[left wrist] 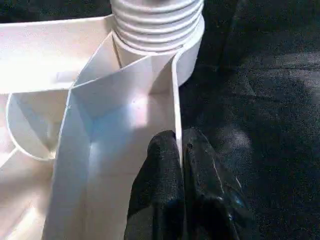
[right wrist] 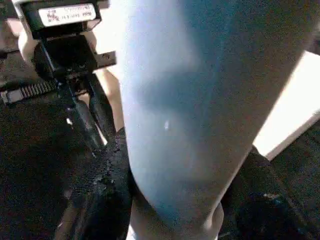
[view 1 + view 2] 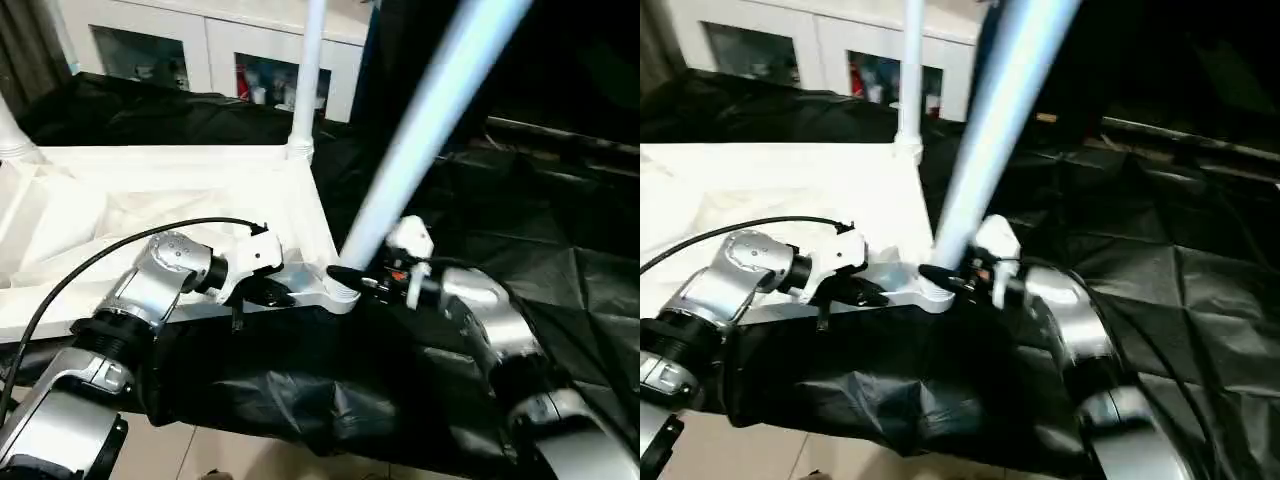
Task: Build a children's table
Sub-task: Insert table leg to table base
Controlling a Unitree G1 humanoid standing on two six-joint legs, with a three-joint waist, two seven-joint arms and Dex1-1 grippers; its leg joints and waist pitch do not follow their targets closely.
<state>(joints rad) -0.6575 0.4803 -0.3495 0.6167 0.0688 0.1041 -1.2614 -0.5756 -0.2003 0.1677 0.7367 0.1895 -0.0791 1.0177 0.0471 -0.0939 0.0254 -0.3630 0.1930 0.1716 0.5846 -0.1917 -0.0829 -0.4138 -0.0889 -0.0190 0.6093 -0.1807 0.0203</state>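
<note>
The children's table top [image 3: 120, 210] lies underside up on the black-draped work table. My left gripper [image 3: 272, 294] is shut on the top's thin side wall [image 1: 176, 100], one finger on each side, close to the near right corner socket [image 3: 340, 296]. A long white leg [image 3: 420, 120] rises from that socket, leaning up and to the right. My right gripper [image 3: 352, 278] is closed around this leg just above its base, and a black finger [image 2: 107, 180] shows beside the tube [image 2: 190, 100]. A second leg [image 3: 308, 80] stands upright in the far right corner. A third leg [image 3: 10, 130] stands at the far left.
Black cloth [image 3: 520, 220] covers the work table to the right of the top and hangs over its front edge. A white cabinet with glass doors [image 3: 200, 50] stands behind. A black cable [image 3: 90, 265] arcs over my left forearm. Floor [image 3: 200, 455] shows below.
</note>
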